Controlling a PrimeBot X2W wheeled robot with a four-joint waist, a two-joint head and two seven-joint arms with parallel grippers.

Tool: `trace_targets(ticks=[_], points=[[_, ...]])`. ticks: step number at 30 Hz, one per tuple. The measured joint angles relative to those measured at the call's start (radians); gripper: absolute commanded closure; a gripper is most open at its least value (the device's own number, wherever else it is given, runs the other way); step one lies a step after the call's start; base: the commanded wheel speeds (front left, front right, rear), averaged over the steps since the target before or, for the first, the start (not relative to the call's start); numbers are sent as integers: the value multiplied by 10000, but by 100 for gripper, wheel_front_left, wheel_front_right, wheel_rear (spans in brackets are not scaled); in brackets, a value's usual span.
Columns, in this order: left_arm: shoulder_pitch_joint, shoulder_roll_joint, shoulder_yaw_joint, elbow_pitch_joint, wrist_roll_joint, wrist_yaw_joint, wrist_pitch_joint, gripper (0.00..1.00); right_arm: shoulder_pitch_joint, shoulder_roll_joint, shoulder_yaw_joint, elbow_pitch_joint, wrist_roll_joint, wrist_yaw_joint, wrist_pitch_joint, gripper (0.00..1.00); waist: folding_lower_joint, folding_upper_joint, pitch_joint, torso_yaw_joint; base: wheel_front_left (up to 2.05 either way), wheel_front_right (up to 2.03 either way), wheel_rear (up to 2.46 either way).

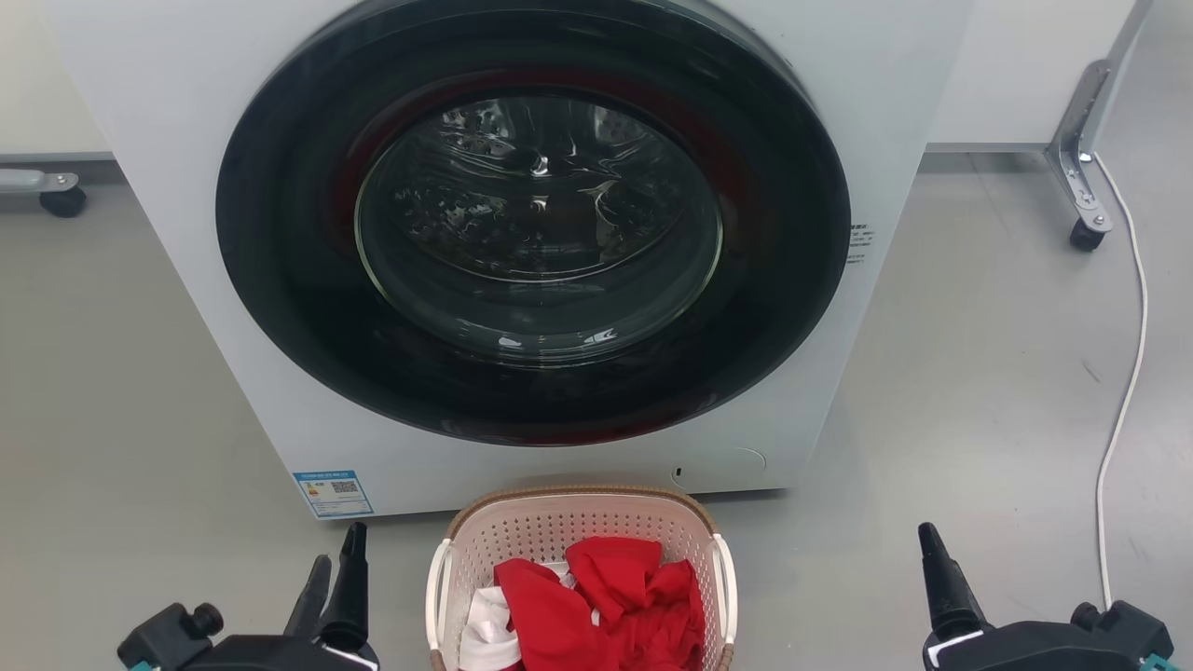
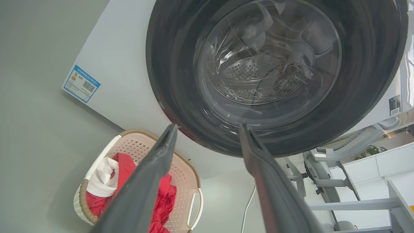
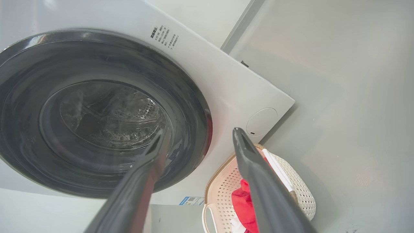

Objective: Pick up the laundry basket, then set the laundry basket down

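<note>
**Asker:** Where is the laundry basket?

**Me:** The laundry basket (image 1: 559,533) stands on the grey floor (image 1: 112,419) at six o'clock in my head view. It is just in front of the white washing machine (image 1: 140,186), whose round dark door (image 1: 531,224) sits at twelve o'clock. Red clothes (image 1: 615,596) and a white cloth (image 1: 485,624) lie inside the basket.

**Asker:** And your hands?

**Me:** My left gripper (image 2: 208,127) is low at seven o'clock and my right gripper (image 3: 198,131) is low at five o'clock, one on each side of the basket and apart from it. On both, the fingers are spread with a clear gap between them, and they hold nothing.

**Asker:** Anything else nearby?

**Me:** A blue label (image 1: 333,492) is on the machine's lower corner at seven o'clock. A white cable (image 1: 1128,373) trails across the floor at three o'clock.
</note>
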Motion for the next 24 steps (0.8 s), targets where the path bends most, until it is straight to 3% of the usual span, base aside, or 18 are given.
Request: trace_targets(ticks=[24], points=[[152,130,-585,-660,3971,623,-872,0,3,-81,1043,-389,-3534,-583,-851,0,0,1,17,52,0,0,0]])
